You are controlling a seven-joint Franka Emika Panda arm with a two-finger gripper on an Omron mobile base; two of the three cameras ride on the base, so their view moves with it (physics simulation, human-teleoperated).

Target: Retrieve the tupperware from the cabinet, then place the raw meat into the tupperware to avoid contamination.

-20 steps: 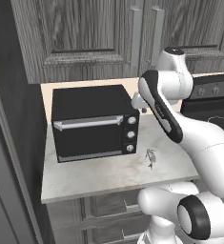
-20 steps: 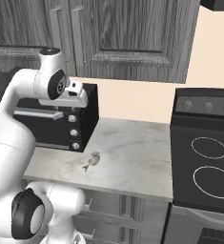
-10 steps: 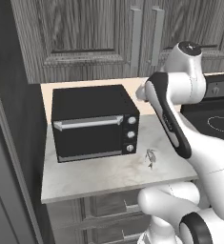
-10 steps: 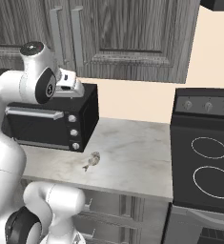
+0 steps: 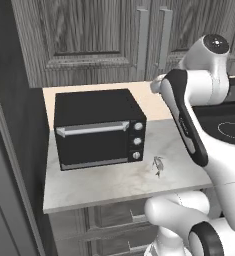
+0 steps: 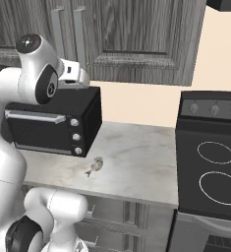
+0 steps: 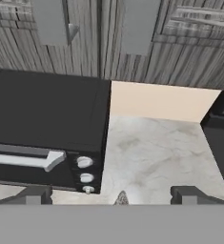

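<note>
Tool, fingers spread apart and empty, raised toward the closed cabinet handles, since the raw meat waits on the worktop.

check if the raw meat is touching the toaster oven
Apart. The right base view shows bare counter between the raw meat and the toaster oven.
</note>
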